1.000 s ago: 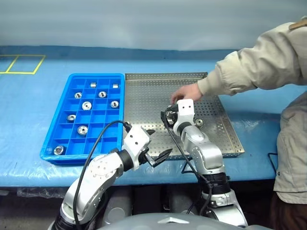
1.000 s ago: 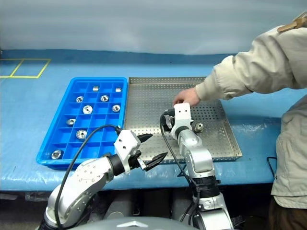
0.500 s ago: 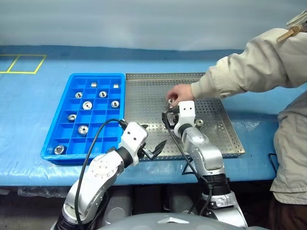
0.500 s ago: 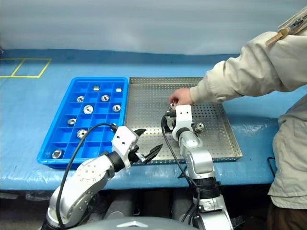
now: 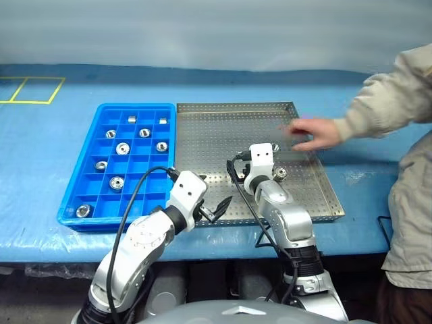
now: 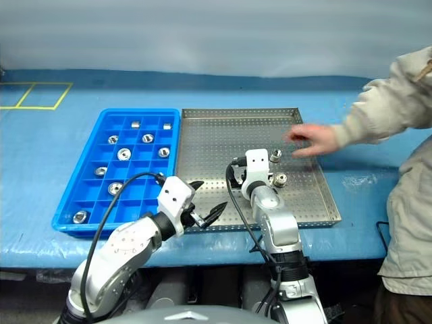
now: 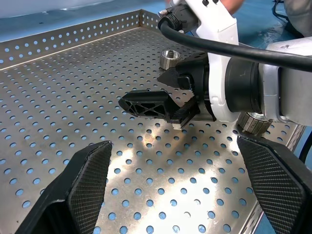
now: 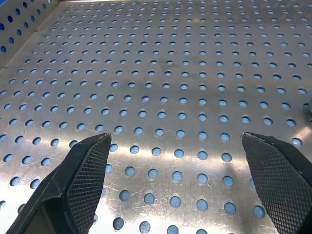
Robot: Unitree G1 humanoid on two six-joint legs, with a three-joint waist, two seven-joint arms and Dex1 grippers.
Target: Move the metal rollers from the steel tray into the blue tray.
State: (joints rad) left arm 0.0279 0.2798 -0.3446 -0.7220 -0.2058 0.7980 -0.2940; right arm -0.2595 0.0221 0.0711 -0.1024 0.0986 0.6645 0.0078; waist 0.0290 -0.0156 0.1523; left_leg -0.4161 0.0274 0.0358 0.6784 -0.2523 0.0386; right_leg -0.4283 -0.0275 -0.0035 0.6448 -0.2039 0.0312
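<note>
**Fingers spread on both grippers, nothing held**

Left gripper [image 6: 204, 201]: fingers spread wide, empty, held at the near edge of the steel tray [image 5: 202, 115].

Right gripper [image 7: 163, 92]: fingers apart, empty, poised low over the perforated floor near the tray's middle.

Metal rollers: two [image 6: 275, 156] [image 6: 279, 179] are seen on the steel tray, just right of the right wrist; nine [image 5: 122, 148] are lodged singly in compartments of the blue tray [image 5: 81, 177], which adjoins the steel tray's left side.

A person's hand [image 5: 312, 133] is held above the tray's right part.
</note>
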